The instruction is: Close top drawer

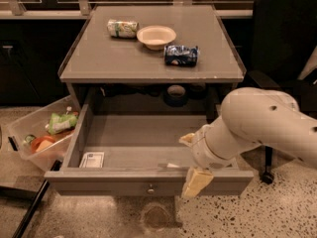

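Observation:
The top drawer [124, 185] is a wide shallow grey drawer, pulled far out of the grey cabinet. Its flat front has one small round metal knob [150, 188] at centre. A small white card [92, 159] lies inside at the front left. My gripper [194, 176] hangs at the end of the white arm [257, 128], which reaches in from the right. It sits over the drawer's front edge, right of the knob, with a tan tip in front of the drawer face.
On the cabinet top [124, 58] lie a bowl [156, 35], a green can [122, 28] and a blue bag [181, 55]. A clear bin [42, 133] of snacks stands on the floor at left. A dark chair [285, 43] stands at right.

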